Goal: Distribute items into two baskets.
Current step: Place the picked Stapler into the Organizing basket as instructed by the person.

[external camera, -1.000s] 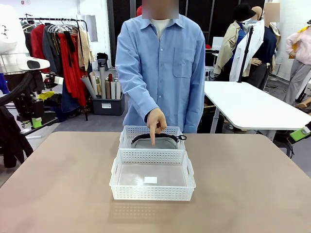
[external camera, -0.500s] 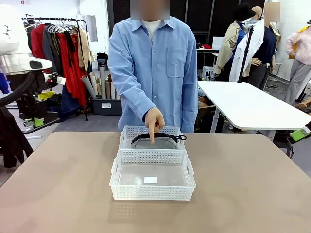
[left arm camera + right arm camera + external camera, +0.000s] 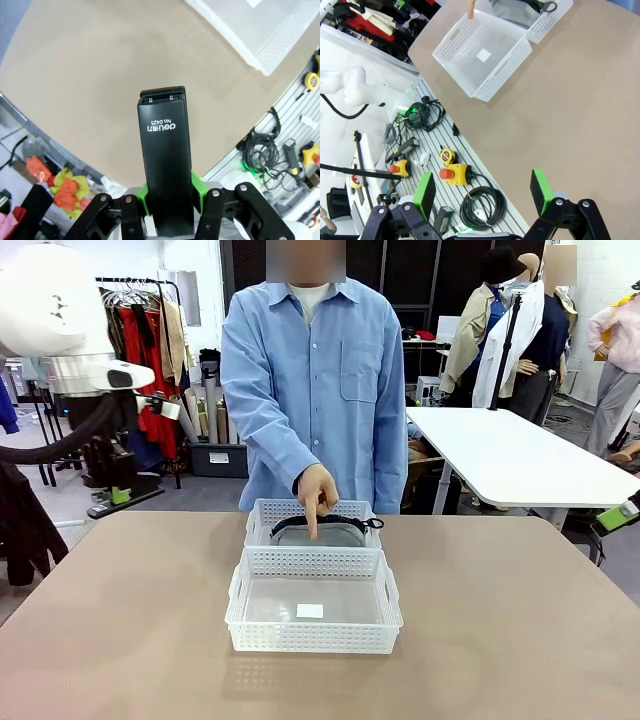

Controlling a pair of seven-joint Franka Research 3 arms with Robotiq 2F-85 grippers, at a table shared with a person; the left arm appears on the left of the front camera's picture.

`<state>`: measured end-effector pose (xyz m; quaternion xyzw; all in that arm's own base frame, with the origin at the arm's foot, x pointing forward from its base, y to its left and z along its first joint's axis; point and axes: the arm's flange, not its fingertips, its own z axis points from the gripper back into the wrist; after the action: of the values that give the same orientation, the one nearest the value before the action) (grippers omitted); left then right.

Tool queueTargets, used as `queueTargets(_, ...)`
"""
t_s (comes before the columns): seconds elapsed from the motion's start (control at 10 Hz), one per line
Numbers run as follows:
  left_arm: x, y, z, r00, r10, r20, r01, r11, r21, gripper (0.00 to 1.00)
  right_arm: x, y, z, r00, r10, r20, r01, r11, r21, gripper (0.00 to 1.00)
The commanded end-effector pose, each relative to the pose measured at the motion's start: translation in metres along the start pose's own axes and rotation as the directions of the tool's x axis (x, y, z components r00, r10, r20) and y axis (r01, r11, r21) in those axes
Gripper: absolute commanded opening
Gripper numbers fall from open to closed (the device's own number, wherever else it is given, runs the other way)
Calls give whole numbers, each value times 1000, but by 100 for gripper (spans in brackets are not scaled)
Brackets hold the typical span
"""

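Pinched between my left pincer's green pads, the stapler sticks out over bare table, well short of the near basket. My right pincer gapes wide. Beyond that basket, the far basket holds the bag under the person's pointing hand.

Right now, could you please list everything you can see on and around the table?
baskets: two, white perforated plastic, mid-table end to end; near basket with a small white label, far basket behind it
waist bag: one, grey with black strap, in the far basket
stapler: one, black, clamped in the left gripper above the table
table: one, tan
person's hand: one, forefinger pointing down into the far basket
left gripper: shut on the stapler
right gripper: open, holding nothing, above the table edge
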<state>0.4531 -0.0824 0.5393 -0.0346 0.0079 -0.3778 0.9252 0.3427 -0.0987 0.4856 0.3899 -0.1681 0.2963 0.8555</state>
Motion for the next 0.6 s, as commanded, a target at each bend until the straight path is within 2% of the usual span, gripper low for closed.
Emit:
queueTargets(0.0, 9, -18, -5, 998, -60, -26, 61, 997, 36, 0, 0, 1, 1, 1000, 7, 7, -7, 1000, 5, 100)
queueTargets(0.3, 35, -65, -13, 972, -221, -82, 227, 971, 72, 0, 0, 1, 1, 1000, 7, 7, -7, 1000, 5, 100)
queueTargets(0.5, 53, -90, -21, 950, -282, -136, 297, 950, 100, 0, 0, 1, 1, 1000, 7, 7, -7, 1000, 5, 100)
